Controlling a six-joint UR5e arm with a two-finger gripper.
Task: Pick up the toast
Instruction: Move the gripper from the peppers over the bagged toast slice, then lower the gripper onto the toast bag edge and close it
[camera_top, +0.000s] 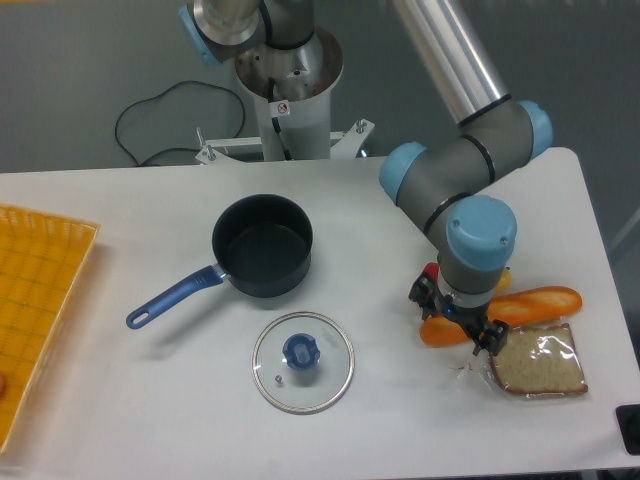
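Note:
The toast (538, 361) lies flat at the table's front right, a pale square slice with a brown crust in crinkly clear plastic. My gripper (456, 320) hangs just left of it, over the left end of the orange baguette (520, 309). Its dark fingers point down at the table, one near the toast's left edge. From this overhead angle I cannot make out the gap between the fingers. Nothing appears to be held.
A dark pot with a blue handle (260, 248) stands mid-table, and a glass lid with a blue knob (302, 361) lies in front of it. A yellow basket (35, 300) sits at the left edge. Yellow and red vegetables (497, 283) peek out behind the arm.

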